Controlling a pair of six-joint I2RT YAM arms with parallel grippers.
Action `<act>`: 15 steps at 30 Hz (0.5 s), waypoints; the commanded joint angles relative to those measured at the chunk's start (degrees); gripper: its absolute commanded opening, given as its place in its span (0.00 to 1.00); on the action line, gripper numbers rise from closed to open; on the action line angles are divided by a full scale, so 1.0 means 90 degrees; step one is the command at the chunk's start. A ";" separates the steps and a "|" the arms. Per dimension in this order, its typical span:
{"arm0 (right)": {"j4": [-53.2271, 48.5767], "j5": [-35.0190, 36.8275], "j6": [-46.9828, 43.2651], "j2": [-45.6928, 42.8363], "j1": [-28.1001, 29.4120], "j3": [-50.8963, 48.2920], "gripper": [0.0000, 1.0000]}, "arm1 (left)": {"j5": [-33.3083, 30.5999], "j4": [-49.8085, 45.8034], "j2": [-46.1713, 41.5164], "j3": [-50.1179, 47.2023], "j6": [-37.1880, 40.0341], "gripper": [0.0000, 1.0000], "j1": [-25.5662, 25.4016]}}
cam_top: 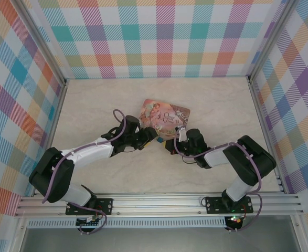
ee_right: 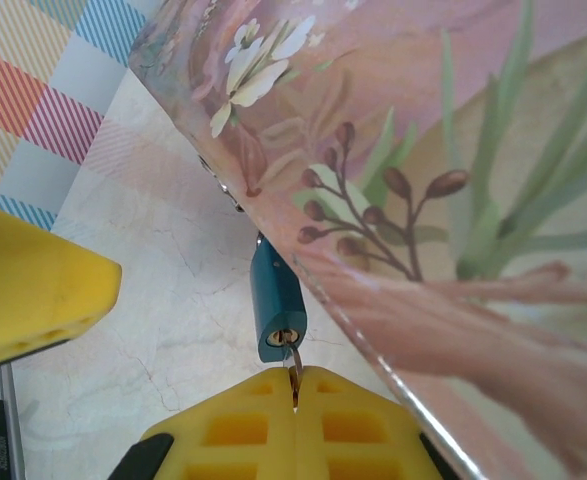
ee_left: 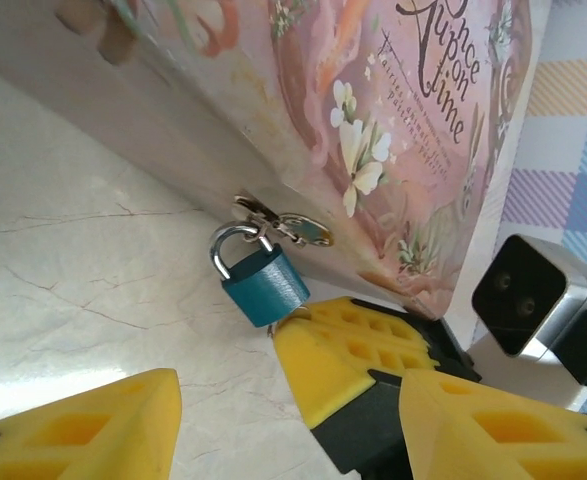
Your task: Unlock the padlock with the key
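Right jaws clamp the key, seemingly in the padlock at tin edge; left jaws apart.

I see only a short piece of the key; the rest is hidden in the padlock and between the right fingers.

The left arm is being held with its elbow pushed out to the left and its forearm reaching inward. The right arm is being held in the mirrored way, with the elbow to the right. The two wrists are being pointed toward each other, so the left gripper and the right gripper are being held very near each other. The left fingers are being held apart. The right fingers are being pressed together, and the key is being pinched at their tips.
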 commanded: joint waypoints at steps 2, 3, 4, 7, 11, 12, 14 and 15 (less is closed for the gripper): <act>-0.0146 0.0048 0.0267 -0.0038 0.0090 0.0213 0.00 | -0.0036 0.0884 0.0044 -0.0227 -0.0494 0.57 0.0043; -0.0131 0.0059 0.0298 -0.0020 0.0090 0.0232 0.01 | -0.0046 0.0938 0.0058 -0.0274 -0.0535 0.57 0.0036; -0.0146 0.0049 0.0331 -0.0014 0.0090 0.0258 0.01 | -0.0048 0.0973 0.0077 -0.0306 -0.0546 0.56 0.0036; -0.0237 0.0045 0.0346 0.0026 0.0139 0.0370 0.01 | -0.0046 0.1011 0.0135 -0.0371 -0.0581 0.55 0.0036; -0.0270 0.0151 0.0348 0.0085 0.0159 0.0407 0.01 | -0.0014 0.1124 0.0270 -0.0411 -0.0596 0.52 0.0036; -0.0279 0.0163 0.0343 0.0095 0.0159 0.0415 0.01 | 0.0033 0.1180 0.0328 -0.0394 -0.0586 0.50 0.0036; -0.0313 0.0174 0.0331 0.0095 0.0159 0.0438 0.01 | 0.0105 0.1228 0.0420 -0.0338 -0.0577 0.44 0.0026; -0.0327 0.0190 0.0324 0.0081 0.0159 0.0437 0.01 | 0.0124 0.1231 0.0452 -0.0311 -0.0558 0.41 0.0027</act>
